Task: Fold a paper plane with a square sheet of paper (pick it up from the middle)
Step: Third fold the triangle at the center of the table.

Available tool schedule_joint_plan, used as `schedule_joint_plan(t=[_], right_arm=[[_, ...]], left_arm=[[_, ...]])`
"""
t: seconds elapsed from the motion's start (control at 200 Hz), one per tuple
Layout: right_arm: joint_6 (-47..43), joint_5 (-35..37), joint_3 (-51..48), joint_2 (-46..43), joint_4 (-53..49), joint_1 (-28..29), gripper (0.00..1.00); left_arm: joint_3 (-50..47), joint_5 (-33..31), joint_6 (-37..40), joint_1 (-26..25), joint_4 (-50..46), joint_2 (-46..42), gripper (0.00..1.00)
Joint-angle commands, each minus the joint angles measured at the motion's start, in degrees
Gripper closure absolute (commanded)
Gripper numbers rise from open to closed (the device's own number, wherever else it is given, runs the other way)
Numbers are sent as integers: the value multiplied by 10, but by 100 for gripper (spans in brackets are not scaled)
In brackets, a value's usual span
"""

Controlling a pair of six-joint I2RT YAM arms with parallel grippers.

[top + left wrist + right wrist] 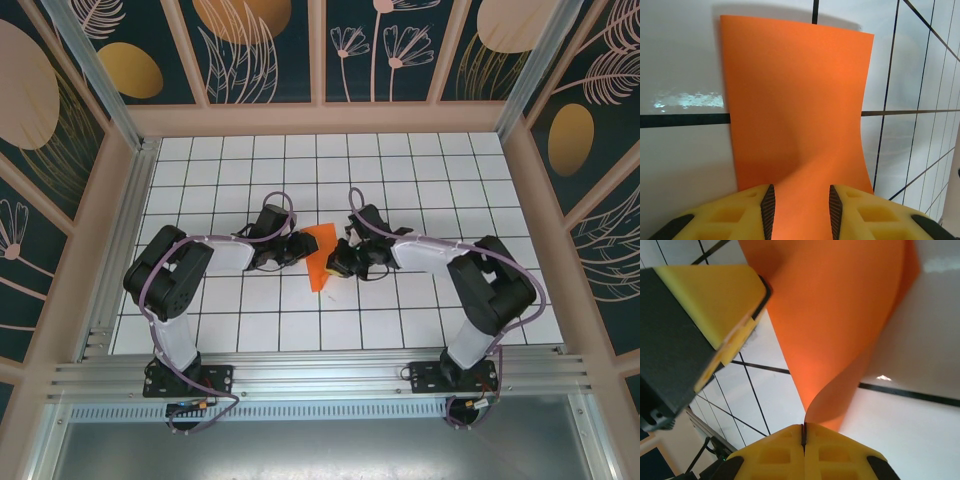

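Where the square sheet of paper (320, 256) sits: between the two grippers, raised and bowed. Its far edge lies ahead of the left fingers, close over the table (250, 320); contact there cannot be told.
Sheet shape: in the left wrist view a single orange layer, gently curved, with no sharp crease showing. In the right wrist view it curls down into the seam between the pads.
Weight (judged): next to nothing, so load is no concern.
Stiffness (judged): floppy. It sags across its own span and should keep a fold once pressed flat.
Surface (judged): smooth and thin. It may slide out of a loose pinch, and would wrinkle or tear if the arms pulled apart.
Right gripper (803, 432): clenched, pads meeting, with an edge of the sheet caught in the seam.
Left gripper (801, 202): jaws apart, the sheet running through the gap. Whether either finger presses on it cannot be told.
Spacing: the two grippers face each other closely across the sheet.
Where to hold (judged): a shallow bite near an edge, both pinches on one fold line, with slack kept between them.
Risk (judged): a stray crease off the centre line.
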Motion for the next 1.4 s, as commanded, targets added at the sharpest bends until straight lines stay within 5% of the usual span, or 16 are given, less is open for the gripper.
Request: schedule_joint_plan(t=[0.0, 0.44, 0.701, 1.396], right_arm=[[5, -14, 29, 27, 29, 10, 99], [32, 10, 39, 67, 78, 15, 99], [32, 29, 37, 74, 60, 15, 99], [33, 13, 46, 93, 88, 14, 98]], left_arm=[[8, -11, 12, -2, -16, 21, 63], [15, -14, 7, -2, -22, 8, 65], [41, -41, -3, -1, -9, -31, 57], [85, -71, 23, -1, -72, 49, 63]])
